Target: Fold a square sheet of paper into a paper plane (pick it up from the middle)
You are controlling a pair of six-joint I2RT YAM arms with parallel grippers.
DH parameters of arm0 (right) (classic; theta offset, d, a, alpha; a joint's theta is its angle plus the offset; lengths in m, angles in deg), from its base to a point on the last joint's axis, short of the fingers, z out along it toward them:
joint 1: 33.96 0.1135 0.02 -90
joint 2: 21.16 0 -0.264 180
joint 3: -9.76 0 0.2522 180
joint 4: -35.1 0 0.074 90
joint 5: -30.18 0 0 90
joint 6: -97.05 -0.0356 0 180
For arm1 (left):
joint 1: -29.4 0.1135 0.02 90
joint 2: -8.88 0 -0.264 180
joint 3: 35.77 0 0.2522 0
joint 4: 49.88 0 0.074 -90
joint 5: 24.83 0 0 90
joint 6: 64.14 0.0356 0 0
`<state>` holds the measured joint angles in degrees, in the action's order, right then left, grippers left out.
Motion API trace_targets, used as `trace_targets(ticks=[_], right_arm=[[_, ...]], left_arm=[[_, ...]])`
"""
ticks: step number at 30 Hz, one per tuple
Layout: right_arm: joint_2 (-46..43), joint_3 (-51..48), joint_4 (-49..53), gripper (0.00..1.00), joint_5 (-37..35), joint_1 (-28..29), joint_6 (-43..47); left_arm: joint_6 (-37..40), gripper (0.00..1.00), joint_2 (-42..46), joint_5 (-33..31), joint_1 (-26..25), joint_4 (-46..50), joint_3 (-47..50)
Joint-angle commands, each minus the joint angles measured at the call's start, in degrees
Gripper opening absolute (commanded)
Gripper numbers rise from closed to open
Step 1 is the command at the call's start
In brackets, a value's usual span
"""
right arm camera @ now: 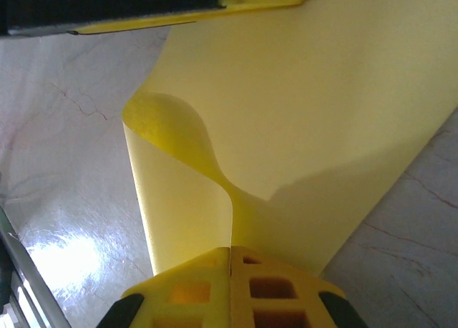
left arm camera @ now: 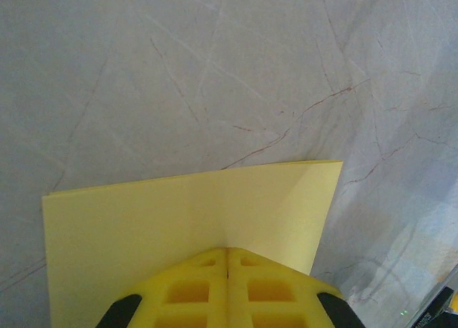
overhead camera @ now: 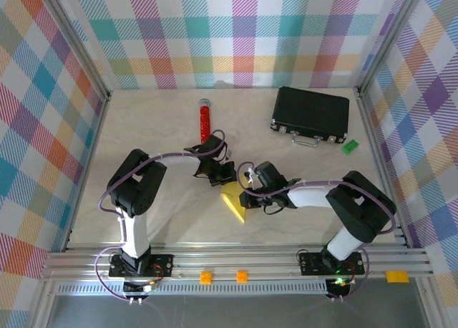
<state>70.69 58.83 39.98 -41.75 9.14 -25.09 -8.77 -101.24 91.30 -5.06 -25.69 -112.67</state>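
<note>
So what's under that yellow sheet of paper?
The pale marbled table shows all around the square sheet of paper; anything directly beneath it is covered by the sheet itself.

The square sheet of paper [left arm camera: 186,228] runs off the left wrist view's bottom.

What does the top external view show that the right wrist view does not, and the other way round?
Top external: the red cylinder, the black case and the green block at the far side of the table, plus the left arm and the right arm whole. Right wrist: from close, the right gripper shut on the yellow paper, with a flap curled into a loop. Both: the yellow paper and the pale marbled table.
</note>
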Motion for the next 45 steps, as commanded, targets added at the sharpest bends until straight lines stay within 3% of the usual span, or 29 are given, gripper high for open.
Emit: trace_targets(ticks=[1, 45], right_arm=[[-0.19, -0.70, 0.34, 0.04, 1.21, -0.20, 0.39], [1.91, 1.36, 1.04, 0.03, 0.66, -0.19, 0.76]], left_arm=[[1.24, 0.00, 0.67, -0.67, -0.17, 3.43, 1.61], [0.97, 0.00, 1.12, -0.69, -0.17, 2.13, 3.44]])
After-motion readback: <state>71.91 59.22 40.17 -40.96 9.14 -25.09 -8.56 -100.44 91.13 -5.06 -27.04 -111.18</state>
